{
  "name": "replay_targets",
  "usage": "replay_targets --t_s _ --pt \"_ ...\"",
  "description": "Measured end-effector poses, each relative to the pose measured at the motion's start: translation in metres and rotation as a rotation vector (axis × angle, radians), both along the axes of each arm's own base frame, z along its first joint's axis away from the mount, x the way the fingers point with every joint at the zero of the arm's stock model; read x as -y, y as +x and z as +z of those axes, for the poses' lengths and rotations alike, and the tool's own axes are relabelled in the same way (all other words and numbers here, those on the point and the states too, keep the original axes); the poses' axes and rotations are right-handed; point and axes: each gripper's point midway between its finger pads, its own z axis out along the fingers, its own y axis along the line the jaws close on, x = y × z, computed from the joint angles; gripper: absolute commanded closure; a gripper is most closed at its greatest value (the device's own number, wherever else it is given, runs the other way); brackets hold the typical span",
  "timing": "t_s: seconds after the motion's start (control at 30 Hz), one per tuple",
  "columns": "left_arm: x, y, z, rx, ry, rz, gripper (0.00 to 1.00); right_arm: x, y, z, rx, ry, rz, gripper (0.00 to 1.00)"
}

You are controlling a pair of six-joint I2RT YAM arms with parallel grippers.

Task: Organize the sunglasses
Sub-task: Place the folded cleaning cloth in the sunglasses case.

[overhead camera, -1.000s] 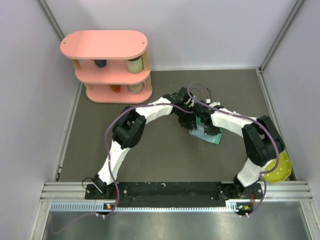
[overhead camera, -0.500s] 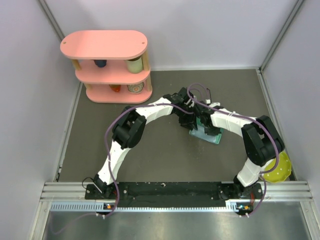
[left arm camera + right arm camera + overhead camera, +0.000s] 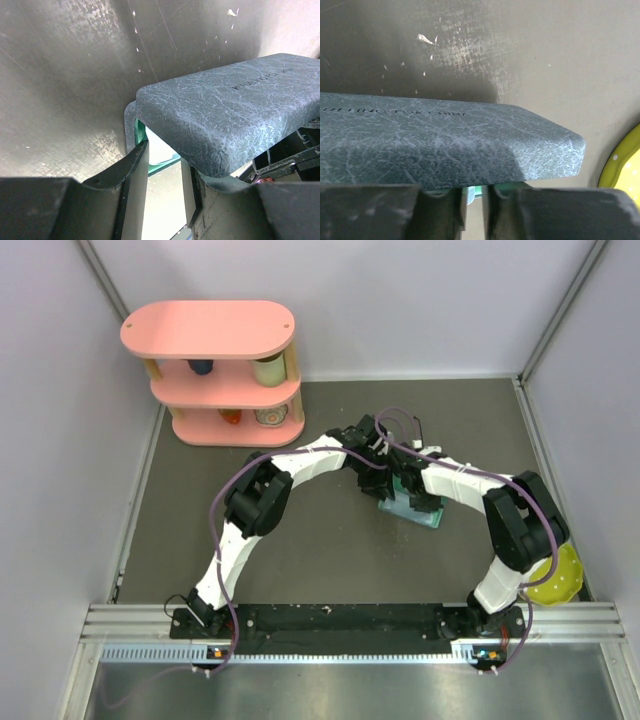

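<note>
Neither pair of sunglasses shows in any view. A grey-blue oblong case [image 3: 414,507] with a green lining lies mid-table under both wrists. Its marbled lid [image 3: 235,105] stands partly raised above the base, also in the right wrist view [image 3: 445,145]. My left gripper [image 3: 383,480] is at the case's left end. Its jaws [image 3: 162,175] stand apart, one finger against the green rim and one under the lid's corner. My right gripper [image 3: 407,490] is at the other end. Its jaws [image 3: 477,200] are nearly closed on a thin pale green edge below the lid.
A pink three-tier shelf [image 3: 215,370] with cups stands at the back left. A yellow dotted round object [image 3: 555,575] lies by the right arm's base and shows in the right wrist view [image 3: 626,165]. Grey walls enclose the table.
</note>
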Motion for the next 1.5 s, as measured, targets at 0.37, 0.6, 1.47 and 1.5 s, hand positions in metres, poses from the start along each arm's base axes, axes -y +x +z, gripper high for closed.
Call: replay_targets --t_s 0.37,0.6,1.47,1.5 --pt "0.0 0.0 0.006 0.006 -0.007 0.0 0.6 0.003 -0.001 0.029 0.05 0.024 -0.01 0.6" --pt "0.0 -0.004 0.024 0.007 -0.037 0.01 0.6 -0.016 0.005 0.04 0.106 0.146 0.008 0.96" --pt "0.01 -0.015 0.008 -0.056 -0.136 0.038 0.8 -0.052 0.008 -0.008 0.121 0.358 -0.017 1.0" --pt "0.008 -0.017 0.005 -0.067 -0.129 0.038 0.8 -0.052 0.008 -0.008 0.121 0.359 -0.018 1.0"
